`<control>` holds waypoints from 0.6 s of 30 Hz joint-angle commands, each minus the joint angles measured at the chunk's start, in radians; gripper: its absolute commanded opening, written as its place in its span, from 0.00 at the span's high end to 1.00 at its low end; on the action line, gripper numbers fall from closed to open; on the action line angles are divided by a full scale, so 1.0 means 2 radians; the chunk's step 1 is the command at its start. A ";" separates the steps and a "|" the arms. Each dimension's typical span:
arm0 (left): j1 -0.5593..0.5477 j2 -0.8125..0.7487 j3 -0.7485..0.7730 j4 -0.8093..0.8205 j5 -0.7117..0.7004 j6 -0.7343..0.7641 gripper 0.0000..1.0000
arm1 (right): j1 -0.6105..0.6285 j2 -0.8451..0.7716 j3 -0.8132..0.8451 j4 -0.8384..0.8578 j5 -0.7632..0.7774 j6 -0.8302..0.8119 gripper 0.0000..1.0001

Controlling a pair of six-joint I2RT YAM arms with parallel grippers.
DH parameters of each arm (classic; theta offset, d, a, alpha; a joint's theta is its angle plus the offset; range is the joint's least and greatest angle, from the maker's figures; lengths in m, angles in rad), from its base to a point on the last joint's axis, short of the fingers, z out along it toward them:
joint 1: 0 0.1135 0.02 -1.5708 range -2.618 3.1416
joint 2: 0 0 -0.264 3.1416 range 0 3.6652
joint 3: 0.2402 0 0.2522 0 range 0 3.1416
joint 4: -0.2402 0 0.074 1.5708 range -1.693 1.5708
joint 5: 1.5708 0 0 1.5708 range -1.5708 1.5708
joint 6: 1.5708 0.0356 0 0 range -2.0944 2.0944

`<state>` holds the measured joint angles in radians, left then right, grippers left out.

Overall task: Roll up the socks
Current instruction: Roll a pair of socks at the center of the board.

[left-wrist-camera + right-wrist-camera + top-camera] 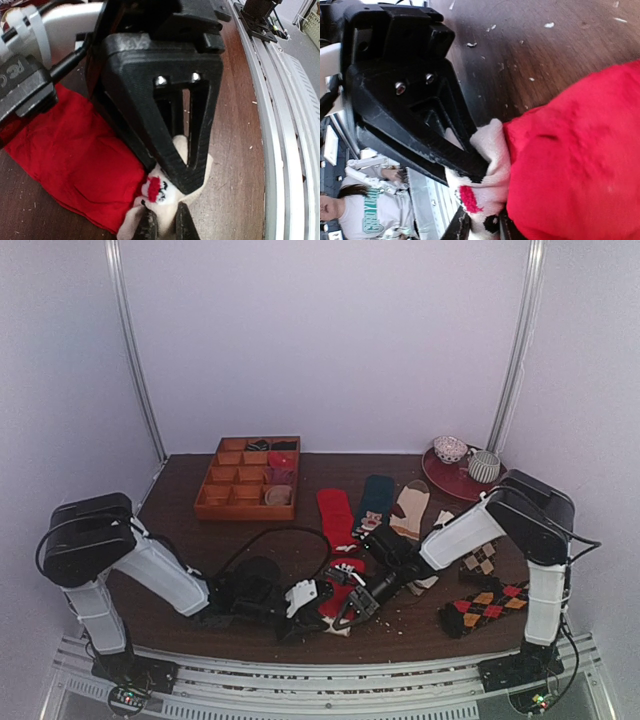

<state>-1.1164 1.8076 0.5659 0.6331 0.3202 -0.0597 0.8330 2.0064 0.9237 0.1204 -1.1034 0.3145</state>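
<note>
A red sock with a cream patterned end [338, 596] lies at the table's front middle, both grippers meeting on it. In the left wrist view my left gripper [166, 222] is shut on the cream end [172, 197], the red body [75, 155] spreading to the left. My right gripper [485, 226] pinches the same cream end [487, 165] from the other side, its fingers tight against the fabric. From above, the left gripper [305, 598] and right gripper [352, 608] almost touch. Behind lie a second red sock [335, 515], a dark teal one [376, 497], a beige one [410, 508] and argyle ones [485, 605].
A wooden compartment tray [247, 502] stands at the back left. A dark red plate [445, 480] with two small bowls sits at the back right. A black cable [270, 533] loops over the table by the left arm. The metal rail [330, 670] runs along the front edge.
</note>
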 commanded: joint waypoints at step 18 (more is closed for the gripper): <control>0.035 0.088 0.066 -0.332 0.157 -0.133 1.00 | 0.152 -0.323 -0.226 0.184 0.445 -0.242 0.55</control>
<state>-1.0431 1.8851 0.7540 0.3412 0.6533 -0.2943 1.0447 1.3708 0.4664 0.4381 -0.4168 0.0196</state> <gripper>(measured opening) 0.055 0.443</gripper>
